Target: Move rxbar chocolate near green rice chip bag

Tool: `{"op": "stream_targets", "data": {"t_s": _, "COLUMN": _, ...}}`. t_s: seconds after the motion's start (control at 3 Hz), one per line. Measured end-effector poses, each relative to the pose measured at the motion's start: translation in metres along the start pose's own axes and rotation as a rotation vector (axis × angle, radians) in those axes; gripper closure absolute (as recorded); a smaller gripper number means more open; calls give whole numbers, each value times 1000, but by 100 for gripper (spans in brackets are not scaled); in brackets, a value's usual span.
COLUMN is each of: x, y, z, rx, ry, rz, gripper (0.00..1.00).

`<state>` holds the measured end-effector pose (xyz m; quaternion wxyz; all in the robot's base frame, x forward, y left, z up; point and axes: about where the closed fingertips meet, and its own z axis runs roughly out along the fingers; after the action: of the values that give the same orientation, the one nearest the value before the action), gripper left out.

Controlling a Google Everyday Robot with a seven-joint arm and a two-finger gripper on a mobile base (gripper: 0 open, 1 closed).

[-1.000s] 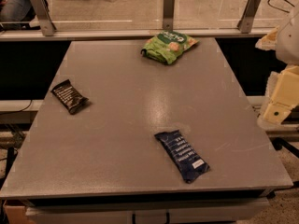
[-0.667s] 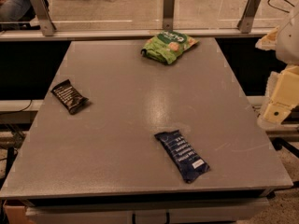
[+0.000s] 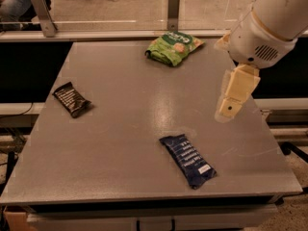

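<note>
1. Over the table's (image 3: 125, 129) right side hangs my gripper (image 3: 234, 94), pointing down (cream-coloured, slightly tilted), apparently above the surface.
2. Jaws spread wide open.
3. My arm (image 3: 269, 23), white and bulky, comes in from beyond the table's far right corner.
4. rxbar chocolate (image 3: 71, 99) lies flat near the table's left edge, roughly midway along it, turned diagonally, well apart from my gripper.
5. green rice chip bag (image 3: 173, 47) lies at the table's far edge, a little right of centre, crumpled, logo side up.
6. blue bar wrapper (image 3: 187, 160) lies diagonally near the table's front edge, right of centre, white text facing up.
</note>
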<state>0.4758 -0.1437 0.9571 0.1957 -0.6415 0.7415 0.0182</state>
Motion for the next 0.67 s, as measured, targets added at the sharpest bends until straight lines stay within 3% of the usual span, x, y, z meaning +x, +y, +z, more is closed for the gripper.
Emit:
{"op": "stream_targets", "data": {"t_s": 0.33, "x": -72, "y": -16, "z": 34, "rx": -23, "ry": -121, "rz": -57, "gripper": 0}}
{"op": "stream_targets", "data": {"t_s": 0.67, "x": -139, "y": -27, "z": 50, "rx": -28, "ry": -238, "rz": -67, "gripper": 0}}
